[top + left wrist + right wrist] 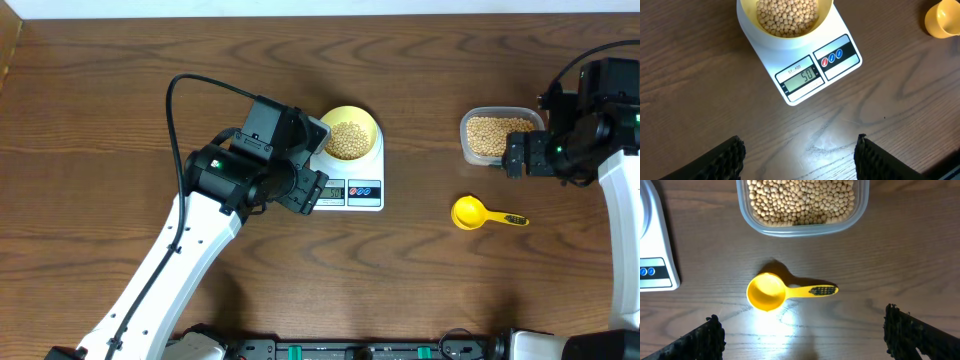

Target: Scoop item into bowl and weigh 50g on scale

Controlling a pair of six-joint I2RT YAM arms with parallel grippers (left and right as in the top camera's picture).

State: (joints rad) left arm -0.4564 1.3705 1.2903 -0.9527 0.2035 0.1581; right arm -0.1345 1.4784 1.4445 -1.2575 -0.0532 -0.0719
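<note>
Reading the tools: your left gripper (800, 157) stands with its black fingers spread wide and nothing between them; your right gripper (805, 340) is fully spread and also holds nothing.
Left tool position: it hangs high over the display edge of the white digital kitchen scale (805, 80), apart from it.
Right tool position: it hangs near the bright yellow long-handled plastic scoop (767, 292), which lies on the brown wooden table (100, 100) with no beans in it that you can see.
Task things: the small round tan beans (787, 15) fill the small pale-yellow bowl (350, 132), which sits on the scale's top.
Supply: the clear rounded-rectangular plastic tub (802, 205) holds more beans, just beyond the scoop.
Step in hand: checking the weight; scooping looks finished.
Next move: you likely need none with the scoop; confirm the reading and keep both arms off the scale.
View differences: the left wrist and overhead views make the display legible, apparently reading fifty; overhead it is smaller. The right wrist view best shows the scoop's hollow.
</note>
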